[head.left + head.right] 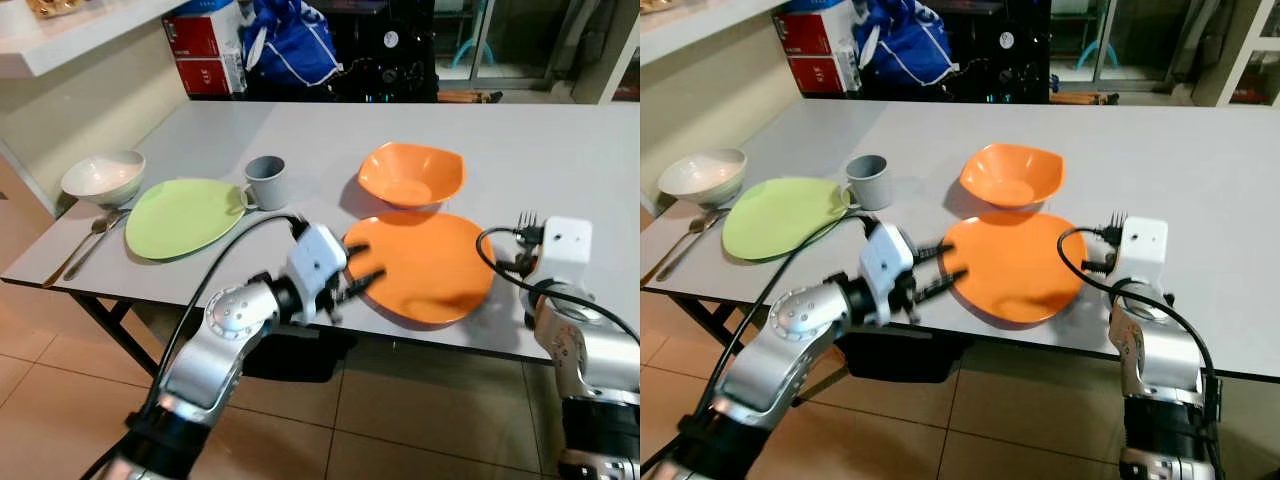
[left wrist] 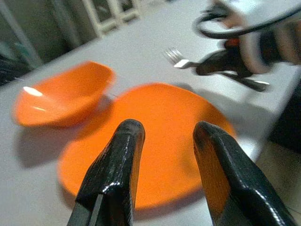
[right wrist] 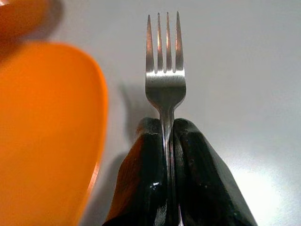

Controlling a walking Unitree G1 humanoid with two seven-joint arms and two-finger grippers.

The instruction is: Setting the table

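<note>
The right tool (image 3: pixel 167 141) is clamped on a fork (image 3: pixel 164 70) at lower right of the head view, just right of the orange plate (image 1: pixel 425 265); its long axis runs away from the robot, tines pointing toward the worktop's (image 1: pixel 560 160) far edge. The left tool (image 2: pixel 164 136) gapes open over the plate's left rim. No writing is readable.

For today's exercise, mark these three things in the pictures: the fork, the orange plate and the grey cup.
fork (image 3: pixel 165 84), right wrist view, on the neck below its tines.
orange plate (image 1: pixel 425 265), left eye view, on its flat middle.
grey cup (image 1: pixel 267 182), left eye view, on its outer wall.
</note>
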